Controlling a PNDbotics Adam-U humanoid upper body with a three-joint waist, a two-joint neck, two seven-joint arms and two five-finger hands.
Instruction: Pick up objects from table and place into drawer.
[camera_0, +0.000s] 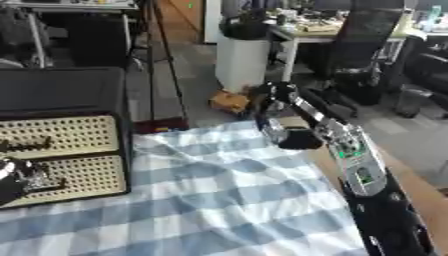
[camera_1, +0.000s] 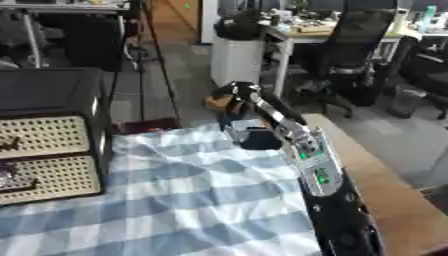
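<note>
— What is shown on the table?

— A blue-and-white checked cloth (camera_0: 219, 200) is spread over a wooden table (camera_1: 385, 200). At the left edge a black cabinet with two woven cane drawer fronts (camera_0: 61, 155) is seen, both drawers closed.

— Where is the right arm?

— It is stretched from the lower right toward the far edge of the cloth. The right hand (camera_1: 238, 107) is held raised above that far corner, fingers curled downward; whether anything is pinched in them cannot be told. Its dark rounded thumb (camera_0: 297, 139) is seen just below the fingers, above the cloth's far right corner, partly hidden by the arm.

— And the left hand?

— The left hand (camera_0: 19, 180) is seen at the left edge, in front of the lower drawer front beside its dark handle. Its fingers are blurred, so their state cannot be told.
</note>
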